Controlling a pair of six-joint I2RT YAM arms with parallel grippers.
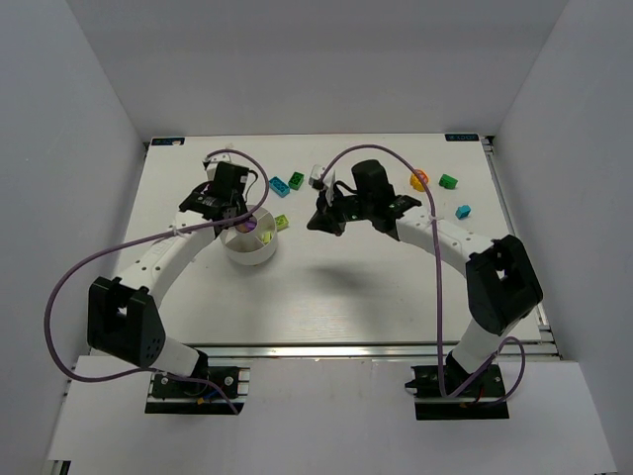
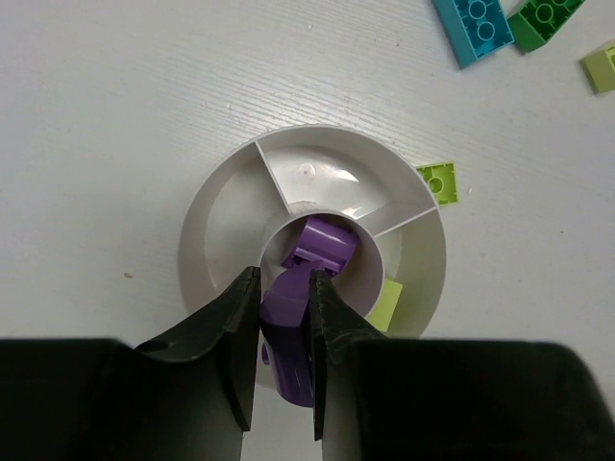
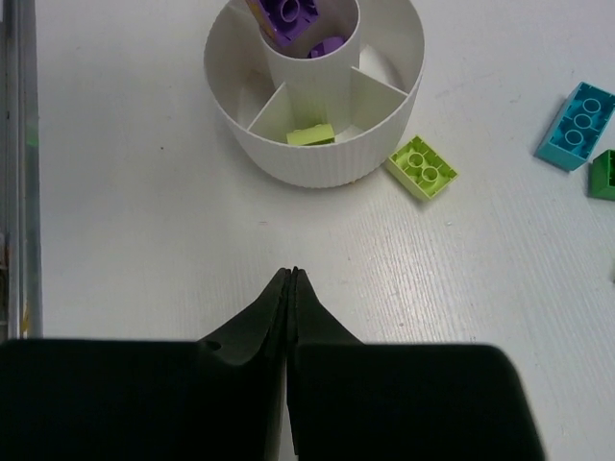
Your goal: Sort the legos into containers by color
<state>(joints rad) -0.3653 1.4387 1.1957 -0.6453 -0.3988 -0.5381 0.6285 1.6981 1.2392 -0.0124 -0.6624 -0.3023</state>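
L gripper point(image 2: 285, 279) is nearly closed and you've got a purple lego point(image 2: 288, 336) pinched between both fingers, the brick lying lengthwise along them, directly above the bowl point(image 2: 207, 250). In the L wrist view its far end reaches the rim of the centre cup point(image 2: 368, 269), where a 2nd purple lego point(image 2: 325, 242) lies inside. The bowl stands left of the table point(image 1: 326, 297) centre, a bit toward the far edge.

R gripper point(image 3: 291, 274) is fully shut w/ nothing in it, tips pressed together. It hangs over bare table just right of the bowl, pointed at the bowl wall.

Inside the bowl, apart from the purple pcs, you have one lime lego point(image 3: 310, 136) in an outer wedge on the side facing the R gripper.

On the table:
- Another lime lego point(image 3: 421, 166) lies studs down, just beside the bowl wall on its right. Can't tell if it touches.
- A cyan lego point(image 1: 279, 185) and a dark green lego point(image 1: 297, 180) lie side by side, beyond the bowl toward the far edge.
- Toward the far R corner are an orange lego point(image 1: 419, 179) and a green lego point(image 1: 448, 181), w/ a 2nd cyan lego point(image 1: 462, 211) slightly nearer to you. All three are well apart from the bowl.
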